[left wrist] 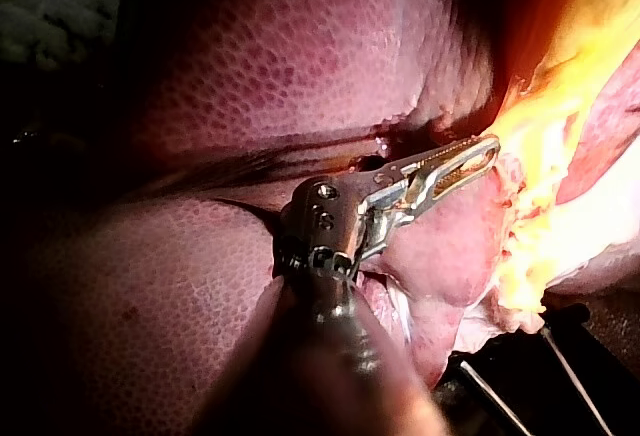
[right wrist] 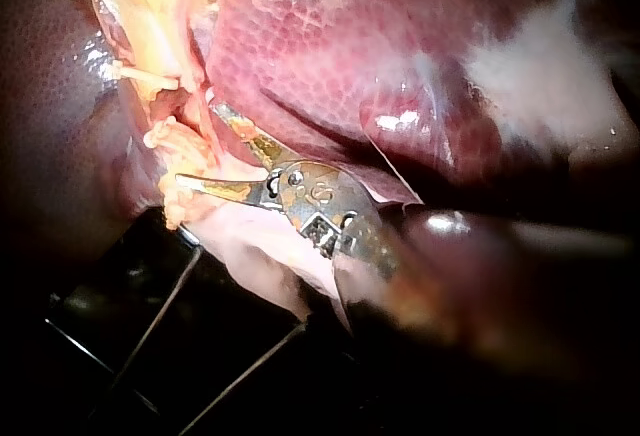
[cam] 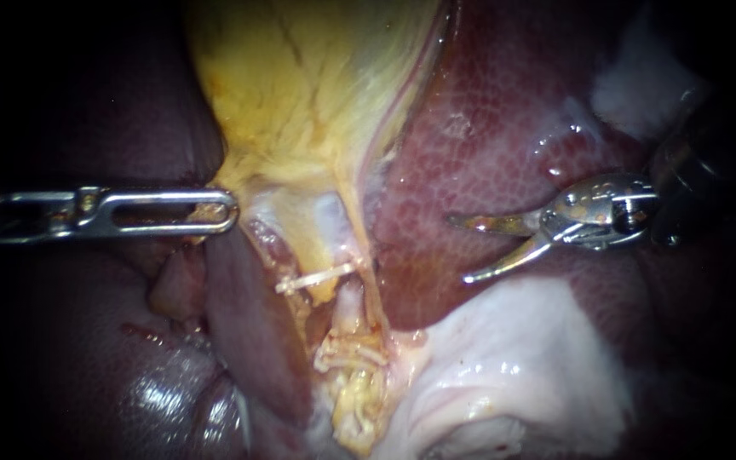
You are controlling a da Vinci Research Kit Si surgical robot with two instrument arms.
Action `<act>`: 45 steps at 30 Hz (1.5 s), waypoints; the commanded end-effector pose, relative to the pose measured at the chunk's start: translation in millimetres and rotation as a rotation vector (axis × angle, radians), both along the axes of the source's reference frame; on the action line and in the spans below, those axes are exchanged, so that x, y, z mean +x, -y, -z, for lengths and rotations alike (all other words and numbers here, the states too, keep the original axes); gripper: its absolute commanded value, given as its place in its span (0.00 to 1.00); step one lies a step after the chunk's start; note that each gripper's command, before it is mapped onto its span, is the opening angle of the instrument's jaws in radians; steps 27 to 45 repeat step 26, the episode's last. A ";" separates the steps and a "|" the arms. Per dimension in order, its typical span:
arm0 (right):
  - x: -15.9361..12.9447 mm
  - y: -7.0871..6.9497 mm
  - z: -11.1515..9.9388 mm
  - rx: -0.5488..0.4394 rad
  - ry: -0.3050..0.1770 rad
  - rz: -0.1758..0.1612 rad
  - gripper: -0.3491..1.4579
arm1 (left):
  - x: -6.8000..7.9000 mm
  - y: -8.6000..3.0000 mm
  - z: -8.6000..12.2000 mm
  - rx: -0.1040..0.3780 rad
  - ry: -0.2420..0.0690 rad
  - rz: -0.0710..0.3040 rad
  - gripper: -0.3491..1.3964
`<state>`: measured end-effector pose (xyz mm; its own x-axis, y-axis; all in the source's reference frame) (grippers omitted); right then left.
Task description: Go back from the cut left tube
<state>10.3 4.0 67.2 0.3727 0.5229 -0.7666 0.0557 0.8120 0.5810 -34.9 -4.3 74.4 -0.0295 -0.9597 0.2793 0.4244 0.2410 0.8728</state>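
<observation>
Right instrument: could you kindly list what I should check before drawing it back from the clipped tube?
1. Jaws of the right instrument open and holding nothing: ok.
2. Its jaws apart from the tube, out over the liver: ok.
3. The upper clip lying across the tube below the gallbladder: ok.
4. The lower clips in place: ok.
5. Tube fully parted between the clips: cannot tell.
6. The left instrument at the gallbladder's edge, off the right instrument's way back: ok.
</observation>
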 end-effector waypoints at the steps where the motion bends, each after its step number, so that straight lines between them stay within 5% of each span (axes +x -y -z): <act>1: 0.0 0.0 0.0 0.001 0.000 0.000 0.98 | -0.5 0.2 -0.5 0.006 -0.001 -0.004 0.00; 7: 0.0 0.0 0.0 0.003 -0.003 0.001 0.98 | -3.8 0.6 -2.9 0.017 0.003 -0.026 0.00; 12: 0.0 0.0 0.0 0.003 -0.003 0.001 0.98 | -5.0 0.8 -3.4 0.022 0.012 -0.035 0.00; 45: 0.1 0.1 0.1 0.005 -0.008 0.002 0.98 | -5.2 1.0 -3.5 0.027 0.011 -0.036 0.00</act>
